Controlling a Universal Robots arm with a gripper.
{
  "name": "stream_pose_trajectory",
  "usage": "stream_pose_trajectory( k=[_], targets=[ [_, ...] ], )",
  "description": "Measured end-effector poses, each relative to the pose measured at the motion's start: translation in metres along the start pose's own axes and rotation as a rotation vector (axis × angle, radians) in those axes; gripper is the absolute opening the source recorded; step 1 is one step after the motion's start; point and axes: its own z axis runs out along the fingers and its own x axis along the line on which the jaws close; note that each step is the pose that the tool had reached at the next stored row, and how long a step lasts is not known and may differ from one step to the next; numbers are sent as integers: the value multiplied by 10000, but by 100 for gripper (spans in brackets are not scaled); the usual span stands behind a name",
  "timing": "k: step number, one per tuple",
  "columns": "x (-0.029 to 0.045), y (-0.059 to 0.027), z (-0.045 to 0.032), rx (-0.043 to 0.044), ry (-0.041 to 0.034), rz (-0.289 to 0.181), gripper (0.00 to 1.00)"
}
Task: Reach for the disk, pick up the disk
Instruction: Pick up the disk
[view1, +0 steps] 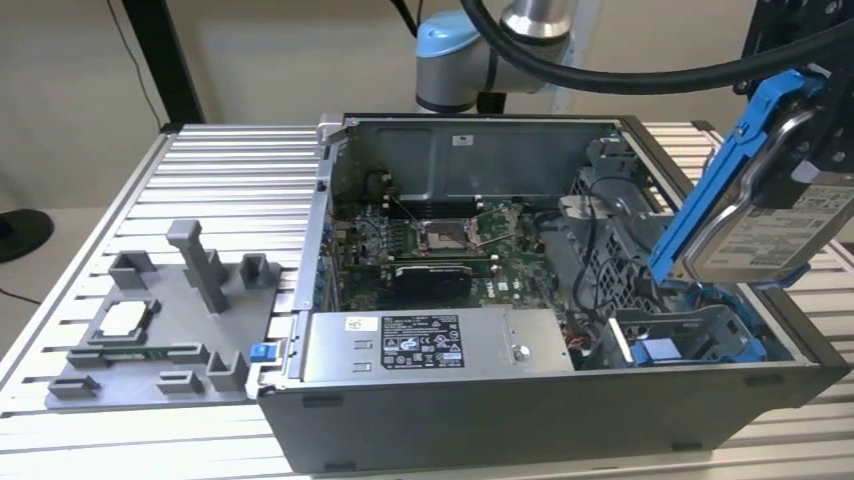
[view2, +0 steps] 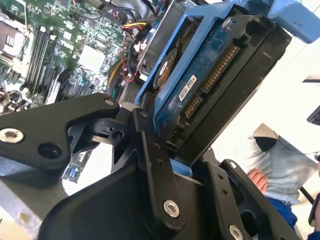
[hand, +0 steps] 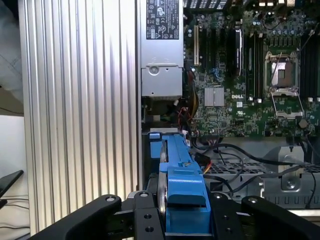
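Note:
The disk (view1: 763, 228), a silver-grey drive with a white label in a bright blue bracket, hangs tilted above the right end of the open computer case (view1: 534, 400) in the exterior view. My gripper (view1: 805, 165) is shut on it from above. In the second wrist view the disk (view2: 200, 85) shows its blue circuit board and connector, with the black fingers (view2: 150, 150) clamped on either side of its lower end. The first wrist view looks along the disk's blue bracket edge (hand: 181, 175) between the gripper's black links, with the case below.
The case holds a motherboard (view1: 441, 235), a power supply (view1: 427, 345) and a blue bay (view1: 687, 345) under the disk. A grey fixture (view1: 160, 330) with a small silver chip sits on the ribbed table at the exterior view's left. A person's hand (view2: 260, 180) is nearby.

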Motion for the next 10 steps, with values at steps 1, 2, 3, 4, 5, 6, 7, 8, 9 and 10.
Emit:
stream_pose_trajectory(
  k=[1,2,3,4,5,6,7,8,9,10],
  targets=[
    [3,-2,6,0,-1,0,0],
    [5,-4,11,0,-1,0,0],
    [8,-6,16,0,-1,0,0],
    [10,-8,21,0,0,0,0],
    [12,-9,26,0,-1,1,0],
    [14,-11,31,0,0,0,0],
    [17,-13,37,0,-1,1,0],
    [20,-14,42,-1,-1,0,0],
    [22,-16,47,-1,-1,0,0],
    [24,-17,52,0,-1,0,0]
  ],
)
